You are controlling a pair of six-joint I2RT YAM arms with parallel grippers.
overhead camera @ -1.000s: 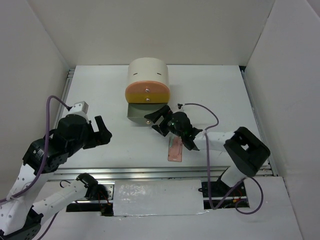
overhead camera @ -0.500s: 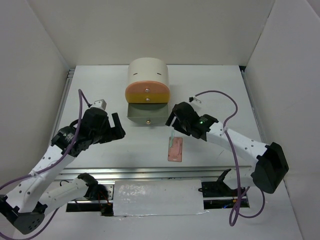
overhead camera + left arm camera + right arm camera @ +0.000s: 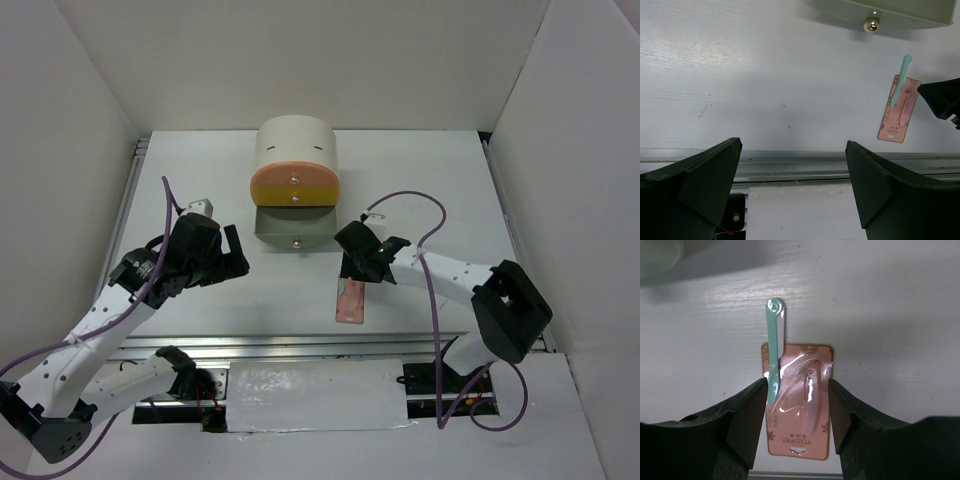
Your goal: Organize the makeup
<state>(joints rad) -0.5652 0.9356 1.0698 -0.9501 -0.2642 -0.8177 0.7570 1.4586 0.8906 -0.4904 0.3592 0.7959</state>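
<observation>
Makeup (image 3: 350, 298) in view is amounting to two pieces, both lying on the white table (image 3: 440, 200) in front of the box. Piece one is a flat pink card (image 3: 801, 432), lying face up with one pink stick sealed under its clear blister. Piece two is a pale teal stick (image 3: 773, 347), which is lying along one long edge of the card, with its rounded end reaching past the card's far edge onto the bare table.

My right claw (image 3: 797, 385) is hanging over the card's far half. Its two fingers (image 3: 742, 420) are standing partway apart, one along each long edge of the card, and the teal stick's near end is showing between them, beside the left one. I cannot tell whether they are pressing on the card or only flanking it.

My left claw (image 3: 794, 145) is hovering well to the left of the card. Its two fingers are spread wide and are gripping nothing.

One cream drum box (image 3: 295, 145) is standing at the back of the table, showing an orange front. One grey drawer (image 3: 280, 225) is sticking out below that front, its round knob (image 3: 870, 25) facing me. I am counting three knobs in all from above. The card is lying just right of the drawer's front corner, apart from it.
</observation>
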